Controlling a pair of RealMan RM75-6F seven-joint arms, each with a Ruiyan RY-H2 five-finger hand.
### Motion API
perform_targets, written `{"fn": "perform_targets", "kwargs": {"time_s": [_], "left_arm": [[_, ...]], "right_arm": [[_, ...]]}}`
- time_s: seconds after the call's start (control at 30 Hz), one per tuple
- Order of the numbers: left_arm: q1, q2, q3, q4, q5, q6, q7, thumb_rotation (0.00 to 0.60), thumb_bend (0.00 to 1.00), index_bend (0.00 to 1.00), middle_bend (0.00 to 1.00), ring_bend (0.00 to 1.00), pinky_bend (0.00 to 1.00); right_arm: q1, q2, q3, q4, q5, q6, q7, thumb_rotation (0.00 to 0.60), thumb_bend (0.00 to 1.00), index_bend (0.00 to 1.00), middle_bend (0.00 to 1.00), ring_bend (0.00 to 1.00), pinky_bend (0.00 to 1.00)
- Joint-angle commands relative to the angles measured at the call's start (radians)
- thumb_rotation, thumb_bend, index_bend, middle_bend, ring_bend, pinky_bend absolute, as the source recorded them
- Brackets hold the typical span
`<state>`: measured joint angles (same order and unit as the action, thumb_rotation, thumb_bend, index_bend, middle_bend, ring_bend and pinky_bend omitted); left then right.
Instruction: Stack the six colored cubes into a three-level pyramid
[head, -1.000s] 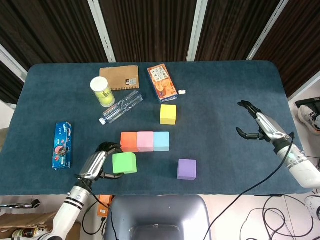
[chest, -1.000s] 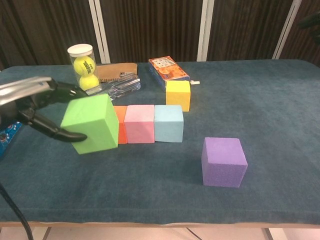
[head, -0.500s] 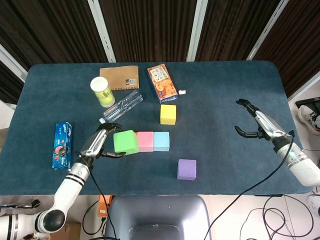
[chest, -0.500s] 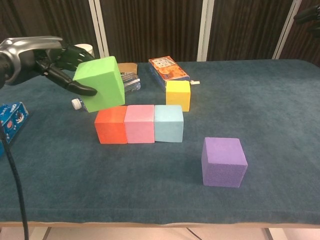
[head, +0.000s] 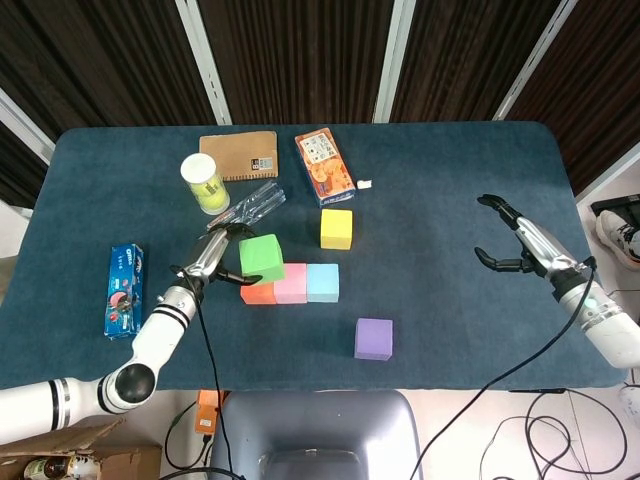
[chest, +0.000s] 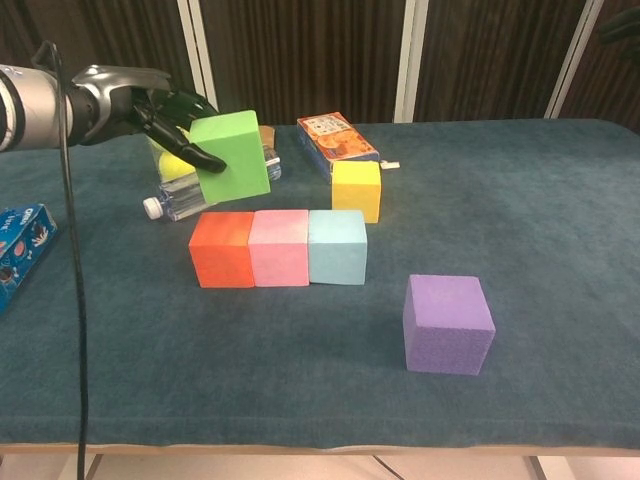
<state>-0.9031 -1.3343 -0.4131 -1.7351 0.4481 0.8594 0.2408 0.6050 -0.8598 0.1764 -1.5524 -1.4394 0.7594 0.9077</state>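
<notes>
Six cubes are in view. The green cube (chest: 232, 156) is held in the air by the left robot hand (chest: 165, 111), tilted, above and a little behind the orange cube (chest: 223, 249). The orange cube, pink cube (chest: 279, 247) and light blue cube (chest: 337, 246) stand touching in a row on the blue surface (chest: 540, 210). The yellow cube (chest: 356, 190) sits just beyond the row; the purple cube (chest: 448, 323) stands apart, nearer and to the right. The right robot hand (head: 510, 242) hovers far right, fingers spread, holding nothing. Behind the green cube lie a plastic bottle (head: 250, 211) and a tube of tennis balls (head: 204, 183).
</notes>
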Motion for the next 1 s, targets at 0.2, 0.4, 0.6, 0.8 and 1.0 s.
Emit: {"fn": "perform_targets", "kwargs": {"time_s": [0.2, 0.4, 0.6, 0.8, 1.0], "left_arm": [[-0.023, -0.050, 0.037, 0.043, 0.015, 0.015, -0.024, 0.589, 0.21, 0.52, 0.23, 0.11, 0.07], [-0.032, -0.092, 0.066, 0.094, 0.097, 0.026, -0.030, 0.588, 0.22, 0.51, 0.23, 0.11, 0.07], [-0.033, -0.110, 0.085, 0.155, 0.183, -0.048, -0.081, 0.587, 0.22, 0.51, 0.23, 0.11, 0.06], [-0.030, -0.111, 0.095, 0.180, 0.273, -0.094, -0.131, 0.589, 0.22, 0.52, 0.23, 0.10, 0.06], [-0.027, -0.121, 0.101, 0.209, 0.337, -0.108, -0.173, 0.596, 0.23, 0.52, 0.23, 0.10, 0.06]], "right_arm": [[0.003, 0.002, -0.010, 0.002, -0.001, -0.007, -0.003, 0.450, 0.34, 0.07, 0.00, 0.00, 0.00], [0.005, -0.004, -0.016, 0.010, 0.001, -0.012, 0.002, 0.451, 0.34, 0.07, 0.00, 0.00, 0.00], [0.004, -0.001, -0.021, 0.016, -0.001, -0.011, 0.012, 0.450, 0.34, 0.06, 0.00, 0.00, 0.00], [0.002, 0.003, -0.026, 0.016, -0.002, -0.009, 0.016, 0.451, 0.34, 0.06, 0.00, 0.00, 0.00], [0.001, 0.003, -0.031, 0.017, -0.003, -0.009, 0.020, 0.450, 0.34, 0.06, 0.00, 0.00, 0.00]]}}
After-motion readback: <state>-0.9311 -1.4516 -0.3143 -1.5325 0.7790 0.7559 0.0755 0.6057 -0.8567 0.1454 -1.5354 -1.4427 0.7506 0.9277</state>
